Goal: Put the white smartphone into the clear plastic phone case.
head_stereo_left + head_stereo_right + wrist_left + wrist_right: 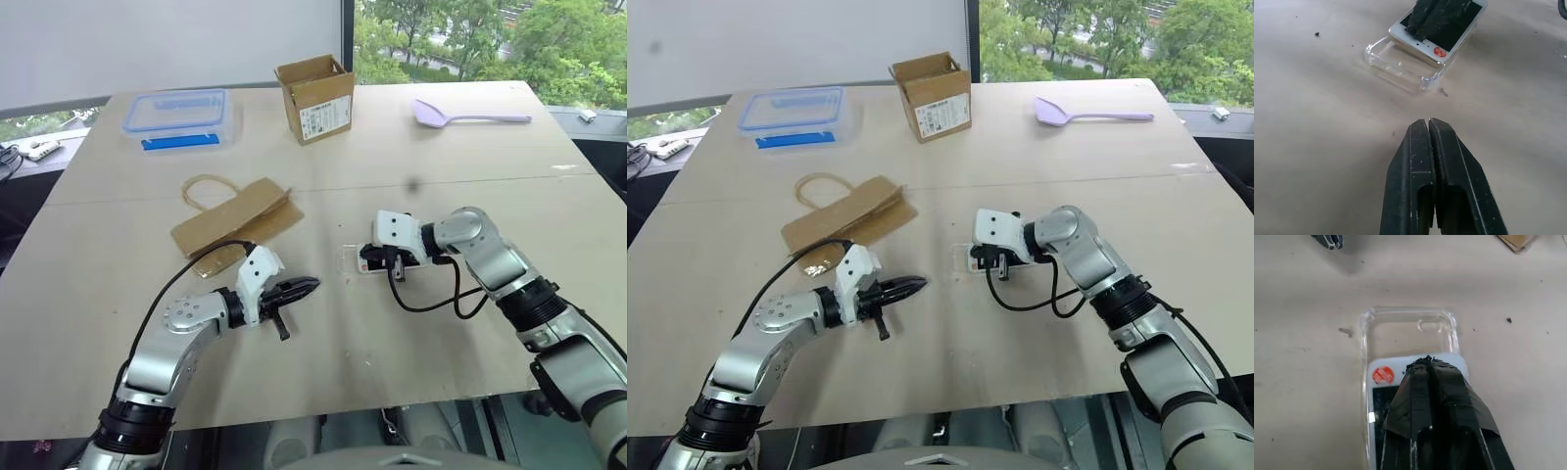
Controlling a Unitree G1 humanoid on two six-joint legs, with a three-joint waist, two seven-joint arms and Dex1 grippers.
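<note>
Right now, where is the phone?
Mid-table, the phone lies partly inside the case, under the shut right hand pressing on its screen.

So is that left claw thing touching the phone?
Apart. The left wrist view shows bare table between the left gripper, jaws shut, and the white smartphone.

You can read no text anywhere: the white label on the cardboard box (315, 97) at 12 o'clock on the worktop (392, 333) and the red round sticker (1383, 375) on the white smartphone (1447, 36) are illegible.
</note>
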